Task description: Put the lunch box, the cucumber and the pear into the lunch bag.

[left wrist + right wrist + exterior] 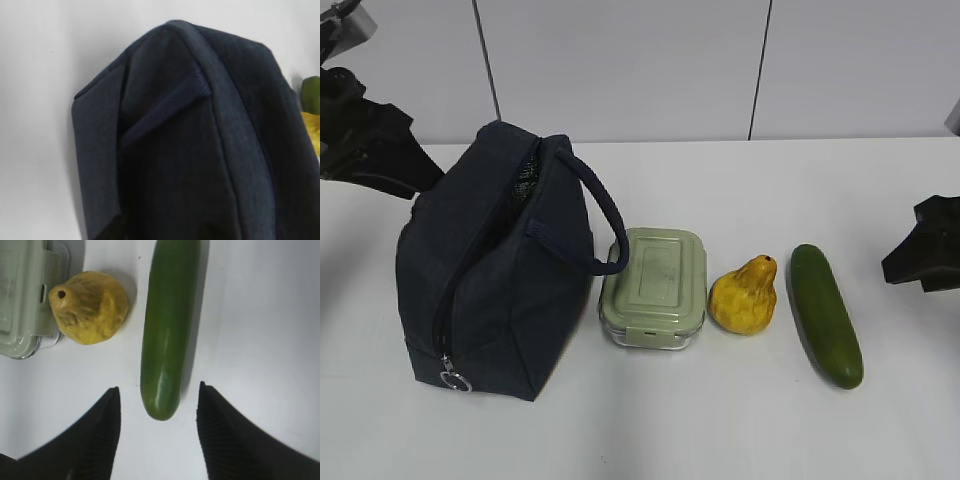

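Lining my spread-open right hand [157, 405] over the cucumber [167, 325] on the worktop [720, 420], I'd grip mid-length; the left hand is partly open, beside the lunch bag [495, 290].

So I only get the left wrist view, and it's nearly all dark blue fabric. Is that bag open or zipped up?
Observer: The lunch bag looks unzipped. Its ring pull hangs at the near bottom corner, and the seam gapes near the top.
Operator: What are the yellow and green bits at my right edge?
Observer: A pear and a cucumber. They lie on the table, right of a lunch box that sits beside the bag.
Operator: Is anything being picked up?
Observer: No. The right gripper is open and holds nothing.
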Controlling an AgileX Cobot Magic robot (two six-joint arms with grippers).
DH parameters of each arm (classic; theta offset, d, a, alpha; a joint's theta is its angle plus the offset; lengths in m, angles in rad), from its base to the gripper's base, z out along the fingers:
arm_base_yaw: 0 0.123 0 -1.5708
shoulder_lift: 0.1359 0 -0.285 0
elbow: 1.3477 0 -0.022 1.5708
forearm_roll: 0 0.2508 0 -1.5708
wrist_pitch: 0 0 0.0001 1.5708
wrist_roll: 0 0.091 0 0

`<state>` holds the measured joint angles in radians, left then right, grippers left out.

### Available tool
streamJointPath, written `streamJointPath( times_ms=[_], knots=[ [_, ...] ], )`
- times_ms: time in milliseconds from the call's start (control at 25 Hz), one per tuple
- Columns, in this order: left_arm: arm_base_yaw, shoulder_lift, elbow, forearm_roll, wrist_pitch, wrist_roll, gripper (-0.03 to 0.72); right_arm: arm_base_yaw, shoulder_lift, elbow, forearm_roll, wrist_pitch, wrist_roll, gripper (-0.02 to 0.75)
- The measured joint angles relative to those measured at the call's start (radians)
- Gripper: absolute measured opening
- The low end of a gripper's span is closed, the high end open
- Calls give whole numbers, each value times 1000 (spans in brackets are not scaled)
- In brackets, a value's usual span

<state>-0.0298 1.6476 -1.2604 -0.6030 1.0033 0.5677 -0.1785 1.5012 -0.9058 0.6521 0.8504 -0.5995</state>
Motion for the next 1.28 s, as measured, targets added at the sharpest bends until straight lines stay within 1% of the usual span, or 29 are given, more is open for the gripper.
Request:
streamJointPath(
  times_ms=[200,400,600,840,920,1000,1160,1280],
  knots=[
    [-28,2,0,27,1,-1,276,14,49,-11,0,-3,-4,392],
    [-27,-13,0,31,4,-1,276,14,60,-11,0,-3,-8,392],
    [-17,-85,0,20,29,-1,276,14,62,-11,2,-3,-14,392],
    [-24,-115,-1,15,83,-1,276,14,62,-11,43,-1,-45,393],
    [-39,-115,-1,19,101,-1,276,14,62,-11,60,-1,-55,392],
    [-64,-115,-1,43,112,-6,276,14,62,-11,67,-1,-57,392],
    [-114,-115,14,156,111,-77,278,14,62,-11,73,-1,-63,392],
    [-128,-115,49,176,97,-93,279,14,64,-11,85,-1,-73,393]
  ],
)
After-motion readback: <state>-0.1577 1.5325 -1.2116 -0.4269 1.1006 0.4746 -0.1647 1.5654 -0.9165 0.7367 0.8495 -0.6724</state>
